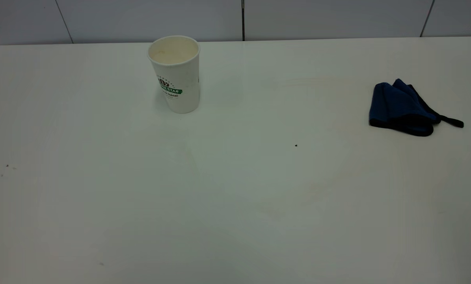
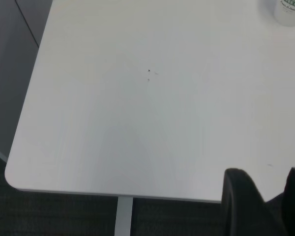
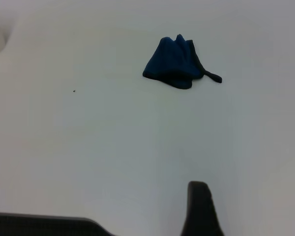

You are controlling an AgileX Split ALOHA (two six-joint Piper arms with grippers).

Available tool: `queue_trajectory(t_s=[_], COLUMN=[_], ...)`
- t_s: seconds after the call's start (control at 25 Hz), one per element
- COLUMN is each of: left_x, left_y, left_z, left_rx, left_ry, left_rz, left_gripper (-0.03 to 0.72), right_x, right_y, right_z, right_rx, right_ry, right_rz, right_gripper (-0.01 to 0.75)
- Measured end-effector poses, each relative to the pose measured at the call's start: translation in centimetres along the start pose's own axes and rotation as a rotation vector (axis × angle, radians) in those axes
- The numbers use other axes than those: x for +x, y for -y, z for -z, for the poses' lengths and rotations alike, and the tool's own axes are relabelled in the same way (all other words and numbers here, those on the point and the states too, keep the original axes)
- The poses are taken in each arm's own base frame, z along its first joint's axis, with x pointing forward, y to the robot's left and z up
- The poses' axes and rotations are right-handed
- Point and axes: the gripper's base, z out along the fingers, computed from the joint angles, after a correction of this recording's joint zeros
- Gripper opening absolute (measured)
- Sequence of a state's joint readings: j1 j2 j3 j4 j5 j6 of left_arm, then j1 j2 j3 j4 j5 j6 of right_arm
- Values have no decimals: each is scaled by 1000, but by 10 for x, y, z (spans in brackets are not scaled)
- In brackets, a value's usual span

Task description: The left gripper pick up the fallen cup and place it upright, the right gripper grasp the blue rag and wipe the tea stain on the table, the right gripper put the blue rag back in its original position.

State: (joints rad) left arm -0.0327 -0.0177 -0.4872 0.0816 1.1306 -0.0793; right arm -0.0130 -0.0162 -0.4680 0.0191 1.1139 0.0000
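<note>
The white paper cup (image 1: 175,73) with a green banner stands upright at the back left of the table (image 1: 235,205); its base also shows in the left wrist view (image 2: 288,12). At the right side the blue rag (image 1: 403,108) lies crumpled, its black loop tag pointing right, and the right wrist view has the rag (image 3: 174,64) ahead of it. No tea stain shows on the table. My left gripper (image 2: 268,196) hangs open and empty over the table's near-left corner. My right gripper (image 3: 253,216) is open and empty, short of the rag, with one fingertip (image 3: 199,196) in view. Neither arm appears in the exterior view.
A tiny dark speck (image 1: 296,145) sits mid-table and a few more specks (image 1: 7,166) lie at the left. A white panelled wall (image 1: 243,19) runs behind the table. The rounded table corner (image 2: 12,179) and dark floor lie below the left gripper.
</note>
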Motion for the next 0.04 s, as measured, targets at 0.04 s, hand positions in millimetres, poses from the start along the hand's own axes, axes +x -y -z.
queue_trajectory(t_s=[0.04], left_x=[0], left_y=[0], left_z=[0], left_rx=[0], left_ry=[0], left_rz=[0], left_gripper=[237], right_x=[0], right_y=[0], right_z=[0], right_rx=[0], right_ry=[0], right_rz=[-6], right_gripper=[561])
